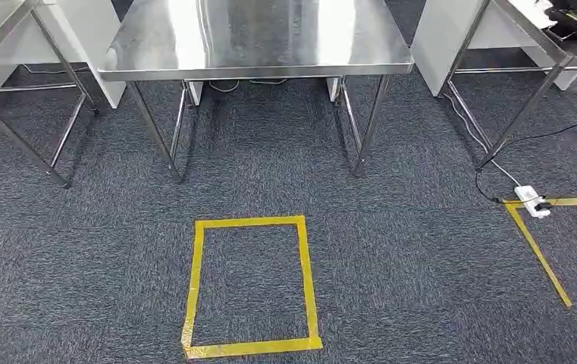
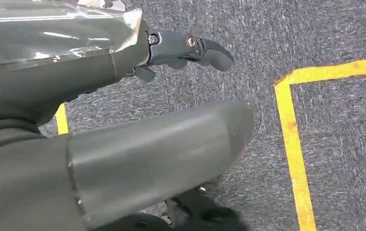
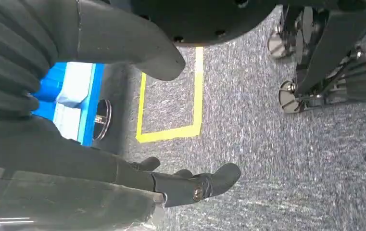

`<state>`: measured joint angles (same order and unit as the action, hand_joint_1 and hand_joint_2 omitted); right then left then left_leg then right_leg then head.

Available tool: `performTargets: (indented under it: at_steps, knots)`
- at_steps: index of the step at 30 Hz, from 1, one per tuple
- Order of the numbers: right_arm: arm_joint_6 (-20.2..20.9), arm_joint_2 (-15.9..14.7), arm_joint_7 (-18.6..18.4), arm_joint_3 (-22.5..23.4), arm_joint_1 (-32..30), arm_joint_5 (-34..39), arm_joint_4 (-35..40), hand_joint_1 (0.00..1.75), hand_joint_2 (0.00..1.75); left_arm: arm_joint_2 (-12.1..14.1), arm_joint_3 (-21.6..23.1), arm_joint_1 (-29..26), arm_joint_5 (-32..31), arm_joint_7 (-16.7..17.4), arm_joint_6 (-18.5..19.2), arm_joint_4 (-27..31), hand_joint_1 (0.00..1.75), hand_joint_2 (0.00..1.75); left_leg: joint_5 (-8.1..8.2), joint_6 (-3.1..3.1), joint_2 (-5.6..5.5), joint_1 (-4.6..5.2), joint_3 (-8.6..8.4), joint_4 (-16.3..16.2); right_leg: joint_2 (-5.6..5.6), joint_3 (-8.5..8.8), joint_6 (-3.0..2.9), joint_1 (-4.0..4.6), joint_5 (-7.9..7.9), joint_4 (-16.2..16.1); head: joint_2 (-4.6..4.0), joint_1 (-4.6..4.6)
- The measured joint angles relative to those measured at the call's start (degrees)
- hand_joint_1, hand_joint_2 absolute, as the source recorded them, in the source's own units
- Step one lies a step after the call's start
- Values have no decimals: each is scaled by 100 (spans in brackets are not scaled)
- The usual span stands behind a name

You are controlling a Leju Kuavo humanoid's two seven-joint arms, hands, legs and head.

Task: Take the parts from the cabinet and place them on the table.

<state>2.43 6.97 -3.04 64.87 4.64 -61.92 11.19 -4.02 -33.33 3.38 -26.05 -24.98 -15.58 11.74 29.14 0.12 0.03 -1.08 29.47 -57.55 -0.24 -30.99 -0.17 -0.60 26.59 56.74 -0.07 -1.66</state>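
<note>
Ahead, beyond a yellow taped floor rectangle (image 1: 251, 287), a bare stainless steel table (image 1: 255, 38). At each wrist, clear plastic wrap on my own forearm: both hands empty, fingers open over the carpet.

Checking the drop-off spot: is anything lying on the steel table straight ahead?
No, the visible top of the steel table is bare, showing reflections and nothing else.
</note>
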Motion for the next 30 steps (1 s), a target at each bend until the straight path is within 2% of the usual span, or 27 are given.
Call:
performTargets:
  at_steps: [1, 3, 4, 5, 6, 7, 8, 9, 10, 11, 12, 13, 14, 15, 16, 19, 20, 21, 22, 24, 25, 26, 27, 29, 30]
  knots:
    - [-2, 2, 4, 0, 6, -7, 0, 0, 175, -4, 0, -1, 0, -2, -6, 0, 0, 0, -50, 41, -5, 9, 35, 11, 0, -15, 32, 18, -11, 5, 0, -15]
    - [-7, 11, 9, 0, 15, -7, 0, 0, 175, -4, 0, -12, 0, 0, -11, 0, 0, 0, -74, 104, -7, 56, 77, -10, -2, -46, 110, -3, -61, -14, 0, -11]
    - [-7, 17, 9, 0, 14, -7, 0, 0, 175, -4, -2, -15, 0, 0, -15, 0, 0, 0, -117, 162, -7, 64, 92, 24, 0, -65, 163, 12, -96, -38, 0, -4]
    - [-9, 15, 11, 0, 17, -7, 0, 0, 175, -15, 0, -9, 0, -2, -18, 0, 0, 0, -206, 240, 18, 12, 84, 102, 1, -121, 191, 30, -54, 20, 0, -15]
    - [-13, 15, 11, 0, 16, -7, 0, 0, 175, -17, 0, -2, 0, 0, -20, 0, 0, 0, -238, 270, 28, 29, 103, 118, 6, -195, 177, 1, 68, 154, 0, -13]
    - [-15, 15, 11, 0, 16, -9, 0, 0, 175, -11, -2, -2, 2, 0, -28, 2, 0, 0, -270, 318, 30, 29, 157, 118, 12, -377, 120, -3, 342, 569, 0, -35]
    - [-15, 17, 11, 0, 16, -9, 0, 0, 175, -9, -2, -5, 4, 0, -35, 0, 0, 0, -299, 328, 33, 37, 197, 118, 12, -583, 89, -14, 590, 1065, 0, -48]
    - [-15, 20, 11, 0, 15, -11, 0, 0, 175, -9, -2, -6, 4, 0, -44, 0, 0, 0, -321, 333, 42, 38, 237, 116, 12, -761, 88, -29, 770, 1510, 0, -42]
    - [-15, 26, 11, -2, 8, -11, 0, 0, 175, -9, -2, -5, 4, 0, -52, 0, 0, 0, -346, 328, 42, 40, 273, 113, 14, -862, 128, -29, 869, 1810, 0, -48]
    - [-15, 26, 11, 0, 1, -13, 0, 0, 175, -15, -2, -13, 4, 2, -52, 0, 0, 0, -368, 312, 42, 40, 302, 113, 13, -819, 186, -41, 854, 1818, 0, -52]
    - [-15, 26, 11, 0, -4, -13, 0, 0, 175, -20, -2, -19, 4, 2, -52, 0, 0, 0, -382, 300, 41, 39, 319, 109, 13, -665, 243, -55, 765, 1597, 0, -55]
    - [-15, 22, 11, 0, -5, -13, 0, 0, 175, -24, -2, -23, 2, 2, -52, 0, 0, 0, -397, 276, 39, 33, 328, 108, 11, -378, 307, -68, 605, 1134, 0, -70]
    - [-17, 20, 15, 0, 0, -13, 0, 0, 175, -31, -2, -23, -2, 2, -52, 0, 0, 0, -410, 254, 38, 31, 331, 101, 9, 24, 359, -91, 418, 466, 0, -72]
    - [-17, 17, 28, 0, 12, -15, 0, 0, 175, -31, -2, -20, -6, 0, -55, 0, 0, 0, -426, 225, 39, 43, 337, 89, 9, 296, 353, -110, 345, 27, 0, -83]
    - [-17, 20, 35, 0, 25, -15, 0, 0, 175, -28, -2, -18, -18, 0, -55, 0, 0, 0, -409, 187, 42, 91, 370, 31, 27, 297, 274, -60, 285, -107, 0, -85]
    - [-22, 17, 50, -2, 4, -22, 0, 0, 175, -28, -2, -17, -20, -9, -52, 0, 0, 0, -460, 80, 48, 66, 372, 56, 25, 252, 172, -27, 257, -87, 0, -52]
    - [-22, 22, 59, -2, 2, -24, 0, 0, 175, -22, -2, -20, -20, -9, -52, 0, 0, 0, -450, 51, 44, 45, 397, 28, 18, 260, 98, -122, 207, -129, 0, -57]
    - [-22, 28, 68, -2, 10, -24, 0, 0, 175, -11, -2, -22, -20, -9, -52, 0, 0, 0, -285, 23, 33, 27, 467, -110, 7, 281, 60, -129, 180, -128, 0, -44]
    - [-22, 26, 72, -2, 10, -28, 0, 0, 175, -15, -2, -22, -20, -9, -52, 0, 0, 0, 1, 6, 31, 6, 592, -436, -1, 261, -16, -127, 144, -125, 0, -9]
    - [-22, 31, 90, -2, 1, -31, 0, 0, 175, -13, -2, -23, -24, -9, -52, 0, 0, 0, 507, -48, 14, -11, 968, -1397, -6, 212, -33, -95, 130, -120, 0, -2]
    - [-24, 31, 90, -2, -4, -33, 0, 0, 175, -15, -2, -28, -24, -9, -52, 0, 0, 0, 617, -64, 11, -13, 1086, -1723, -7, 194, -33, -84, 128, -113, 0, 2]
    - [-22, 31, 92, -2, -10, -33, 0, 0, 175, -13, -2, -36, -24, -9, -52, 0, 0, 0, 590, -69, 11, -16, 1081, -1787, -7, 187, -32, -83, 127, -103, 0, 0]
    - [-24, 31, 92, -2, -13, -35, 0, 0, 175, -11, -2, -38, -26, -9, -52, 0, 0, 0, 436, -70, 12, -24, 942, -1581, -5, 186, -30, -84, 129, -88, 0, 2]
    - [-24, 33, 98, -2, -6, -41, 0, 0, 175, -2, -2, -32, -28, -18, -68, 0, 0, 0, -37, -59, 13, -52, 381, -590, 8, 196, -23, -95, 133, -58, 0, 7]
    - [-24, 31, 98, -4, -2, -48, 0, 0, 175, -2, -2, -28, -33, -26, -70, 0, 0, 0, -139, -43, 8, -65, 153, -146, 12, 191, -8, -80, 142, -43, 0, 13]
